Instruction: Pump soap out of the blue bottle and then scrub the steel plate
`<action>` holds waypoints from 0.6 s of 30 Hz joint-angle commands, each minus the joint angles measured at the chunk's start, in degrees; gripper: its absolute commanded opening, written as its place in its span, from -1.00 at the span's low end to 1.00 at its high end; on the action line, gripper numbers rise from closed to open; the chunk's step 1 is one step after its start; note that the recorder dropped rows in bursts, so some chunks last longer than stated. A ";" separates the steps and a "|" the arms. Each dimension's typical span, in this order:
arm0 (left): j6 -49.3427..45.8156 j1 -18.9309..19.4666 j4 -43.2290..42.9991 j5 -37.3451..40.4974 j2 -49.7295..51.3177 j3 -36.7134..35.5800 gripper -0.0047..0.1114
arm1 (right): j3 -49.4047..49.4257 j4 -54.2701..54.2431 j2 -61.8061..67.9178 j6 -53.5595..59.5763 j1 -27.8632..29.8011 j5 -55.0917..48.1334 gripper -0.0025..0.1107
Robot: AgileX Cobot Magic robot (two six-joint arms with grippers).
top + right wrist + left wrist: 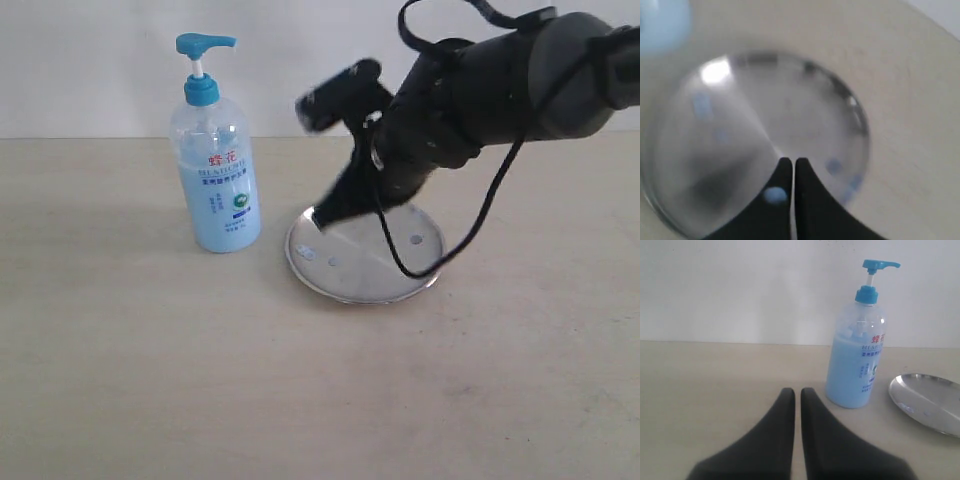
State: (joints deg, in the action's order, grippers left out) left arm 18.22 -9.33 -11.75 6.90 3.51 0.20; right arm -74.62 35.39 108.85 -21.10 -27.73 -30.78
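Round shiny steel plate (345,275) lies on the table (120,380) just beside the clear blue-pump bottle (215,180). The right end effector (791,161), closed and empty, angles tip-down over it, seemingly to scrub. The left end effector (797,391) rests closed, aside.

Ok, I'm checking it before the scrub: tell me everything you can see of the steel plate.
The steel plate is round, shallow and shiny, with a raised rim and a few small dark spots. It lies flat on the pale table, right of the blue bottle in the exterior view, not touching it. The right tool, jaws shut, points down onto it; contact is unclear.
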 commanded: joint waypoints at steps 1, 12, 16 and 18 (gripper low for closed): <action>0.21 0.11 0.39 -0.66 -0.13 -0.20 -0.85 | 0.20 15.31 -0.35 -3.08 3.42 -11.08 -0.96; 0.21 0.11 0.39 -0.66 -0.13 -0.20 -0.85 | 0.64 -1.46 0.40 -7.07 1.94 4.58 -0.96; 0.21 0.11 0.39 -0.66 -0.13 -0.20 -0.85 | 0.64 7.10 0.52 8.27 0.29 -12.77 -0.96; 0.21 0.11 0.39 -0.66 -0.13 -0.20 -0.85 | 0.52 17.00 0.52 -6.88 2.27 -6.00 -0.96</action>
State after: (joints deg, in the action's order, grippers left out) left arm 18.22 -9.33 -11.75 6.90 3.51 0.20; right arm -73.77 41.73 109.93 -18.50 -27.71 -38.62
